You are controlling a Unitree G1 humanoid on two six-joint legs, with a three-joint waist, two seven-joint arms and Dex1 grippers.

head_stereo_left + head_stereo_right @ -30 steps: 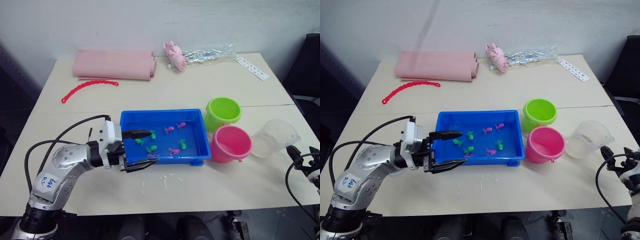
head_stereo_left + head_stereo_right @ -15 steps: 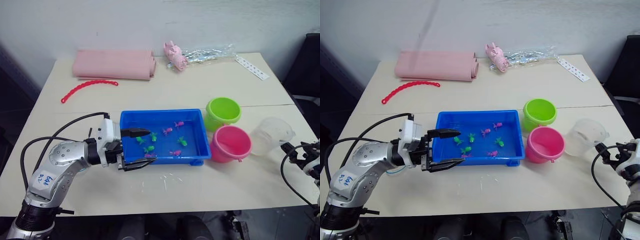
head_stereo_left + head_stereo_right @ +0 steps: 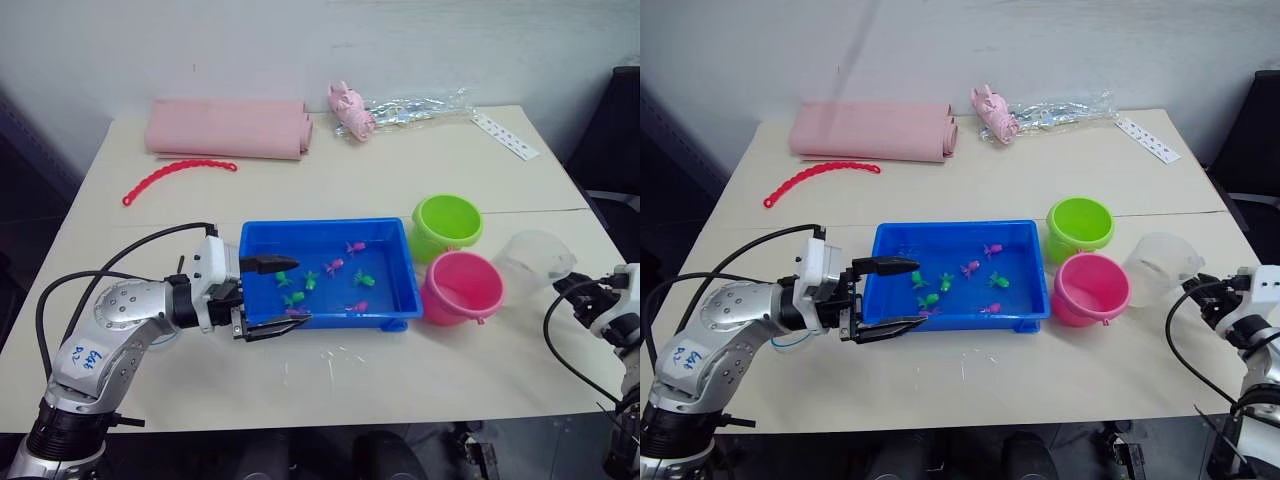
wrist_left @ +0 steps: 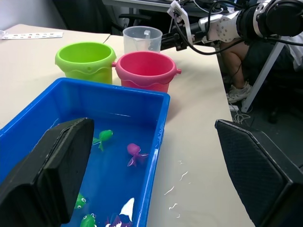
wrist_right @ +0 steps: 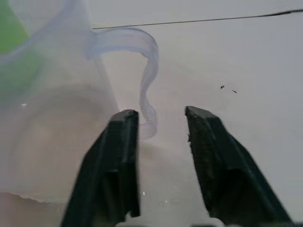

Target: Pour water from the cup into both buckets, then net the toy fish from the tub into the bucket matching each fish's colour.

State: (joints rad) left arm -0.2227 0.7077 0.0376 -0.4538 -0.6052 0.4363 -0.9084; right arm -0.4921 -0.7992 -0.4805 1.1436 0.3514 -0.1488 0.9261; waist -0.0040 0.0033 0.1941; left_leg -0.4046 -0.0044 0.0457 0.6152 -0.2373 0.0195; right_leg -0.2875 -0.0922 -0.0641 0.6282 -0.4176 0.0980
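Cup [image 3: 533, 262] handle between parted right fingers [image 5: 124, 142], seemingly touching, left fingers [image 4: 57, 165] spread over tub [image 3: 400, 268].

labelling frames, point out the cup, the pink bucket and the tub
cup [image 3: 533, 262], left eye view, on its clear side wall
pink bucket [image 3: 452, 303], left eye view, on its outer front wall
tub [image 3: 958, 320], right eye view, on its near blue wall

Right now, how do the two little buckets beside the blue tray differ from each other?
The lime green bucket stands farther from the robot, by the blue tub's far corner; the pink bucket sits nearer the robot, by the tub's near corner. The clear cup stands right beside the pink bucket, while the green bucket is a little farther from it. Both are round, upright, open-topped, alike in size, and close together.
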